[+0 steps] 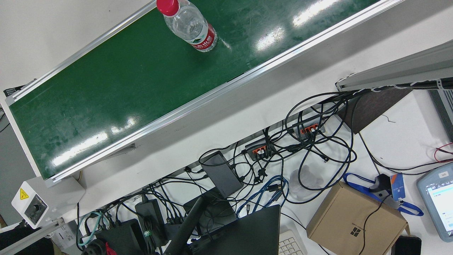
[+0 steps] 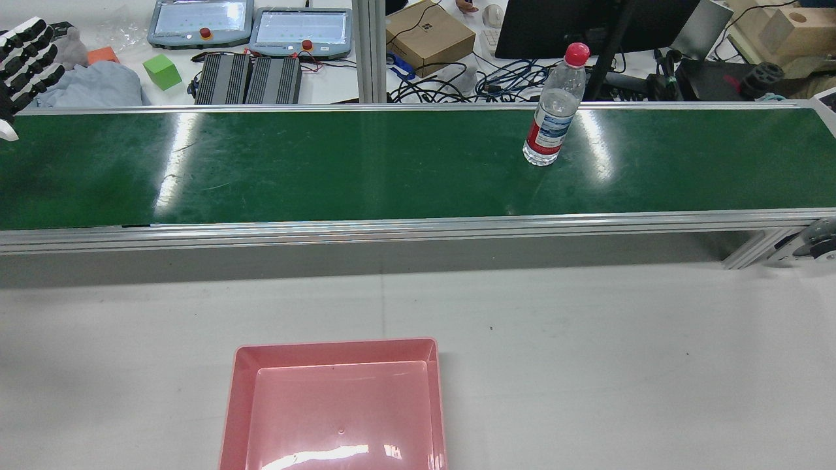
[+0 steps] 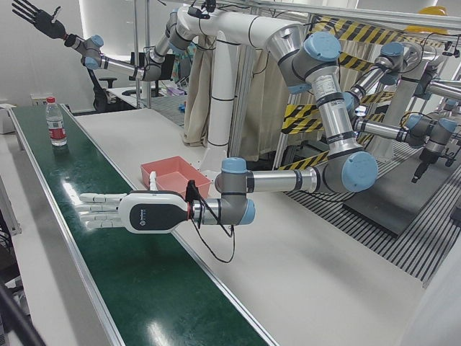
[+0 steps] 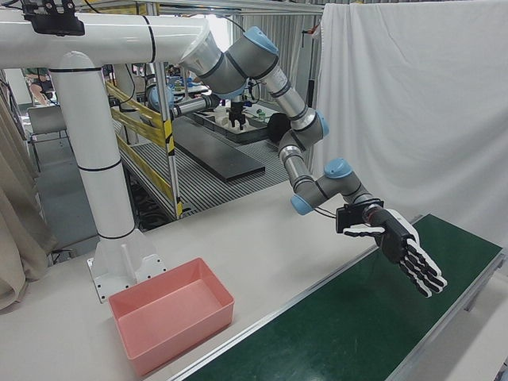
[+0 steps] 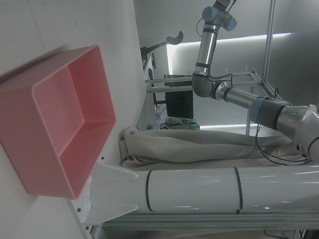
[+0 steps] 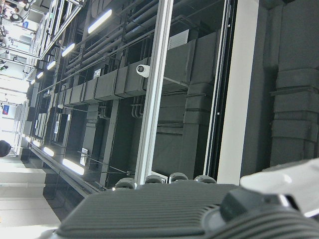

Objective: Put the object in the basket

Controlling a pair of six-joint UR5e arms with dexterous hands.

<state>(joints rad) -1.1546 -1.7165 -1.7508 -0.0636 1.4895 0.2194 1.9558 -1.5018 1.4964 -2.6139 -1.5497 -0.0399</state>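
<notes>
A clear water bottle [image 2: 552, 114] with a red cap and red label stands upright on the green conveyor belt [image 2: 326, 170], toward its right end. It also shows in the front view [image 1: 193, 26] and, far off, in the left-front view [image 3: 56, 122]. The empty pink basket [image 2: 333, 344] sits on the white table before the belt. My left hand [image 3: 122, 211] hovers flat and open over the belt's left end, far from the bottle; it shows at the rear view's left edge [image 2: 23, 59]. My right hand [image 3: 32, 16] is raised high, fingers spread, empty.
Beyond the belt lie teach pendants [image 2: 300, 29], a green cube [image 2: 161, 70], a cardboard box [image 2: 428, 36] and tangled cables [image 1: 300, 148]. The white pedestal [image 4: 103, 198] stands close behind the basket [image 4: 171, 313]. An aluminium rail [image 2: 392, 225] edges the belt.
</notes>
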